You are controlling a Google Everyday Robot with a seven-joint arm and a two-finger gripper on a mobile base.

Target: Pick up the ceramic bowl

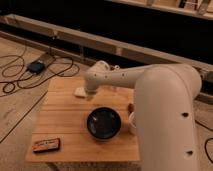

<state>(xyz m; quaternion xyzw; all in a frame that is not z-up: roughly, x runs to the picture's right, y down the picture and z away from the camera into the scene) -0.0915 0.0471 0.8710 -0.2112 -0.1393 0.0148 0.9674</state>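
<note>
The ceramic bowl is round, shallow and glossy black, and it stands upright on the wooden table, at about the middle. My white arm reaches in from the lower right and bends over the table's far side. My gripper hangs below the wrist, beyond the bowl and a little to its left, apart from it and above the tabletop. It holds nothing that I can see.
A small white block lies just left of the gripper. A white cup shows partly behind my arm, right of the bowl. A dark flat packet lies at the front left corner. Cables and a power box lie on the floor to the left.
</note>
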